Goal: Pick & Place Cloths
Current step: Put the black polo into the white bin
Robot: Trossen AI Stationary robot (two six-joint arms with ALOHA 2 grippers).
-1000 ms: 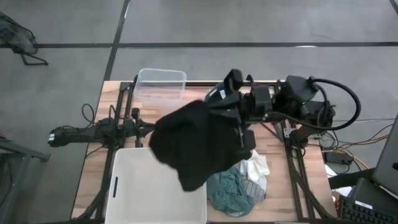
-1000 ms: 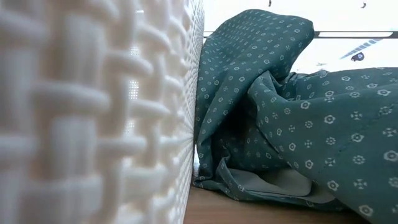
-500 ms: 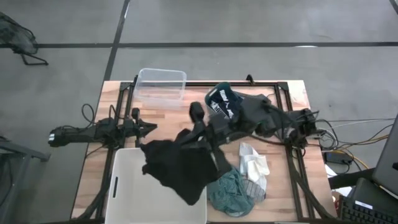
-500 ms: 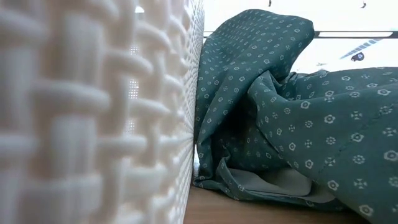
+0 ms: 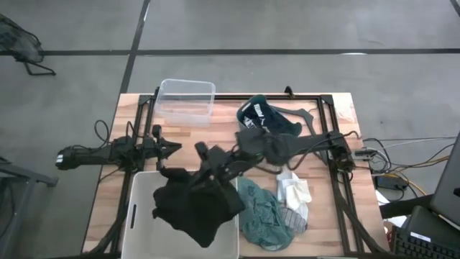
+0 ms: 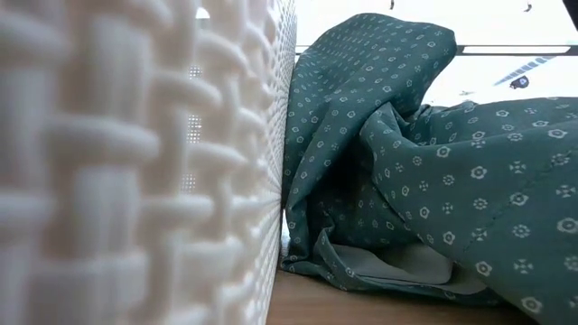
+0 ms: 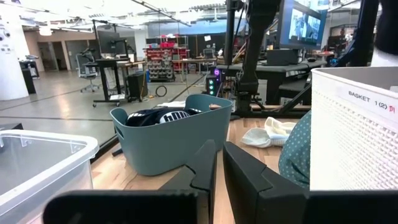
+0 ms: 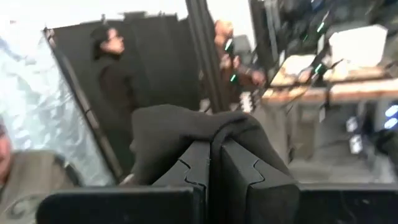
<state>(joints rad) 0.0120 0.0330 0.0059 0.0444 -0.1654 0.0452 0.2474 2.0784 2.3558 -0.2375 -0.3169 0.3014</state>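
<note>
Carrying the black cloth (image 5: pixel 192 210) over the white tub (image 5: pixel 141 199) at the near left of the table (image 5: pixel 323 237), with the right hand (image 5: pixel 206 155) pinched shut on a fold of it. Lowering straight down before letting go, probably best, since the right edge of the fabric is hanging over the tub's right rim and part could slide outside onto the green cloth (image 5: pixel 261 219) lying just beside the tub. Shifting a little farther over the tub first, then opening only once the loose end is resting inside. Watching for fabric snagging between the fingers (image 8: pixel 237 168), wrapped closely in dark cloth in the right wrist view. Reaching across from the right side of the table, the right arm stretched long and high toward the tub, hand out ahead above the tub's far rim. Waiting at the left edge, the left hand (image 5: pixel 167 149) closed on nothing, fingers nearly touching, pointing toward the teal basket (image 7: pixel 169 138) with a dark striped cloth (image 7: pixel 154 116) in it. Still waiting on the table: the green cloth, a white cloth (image 5: pixel 295 190) and a grey one (image 5: pixel 293 217) near the front right. Standing unused at the far left, a clear box (image 5: pixel 187 101).
</note>
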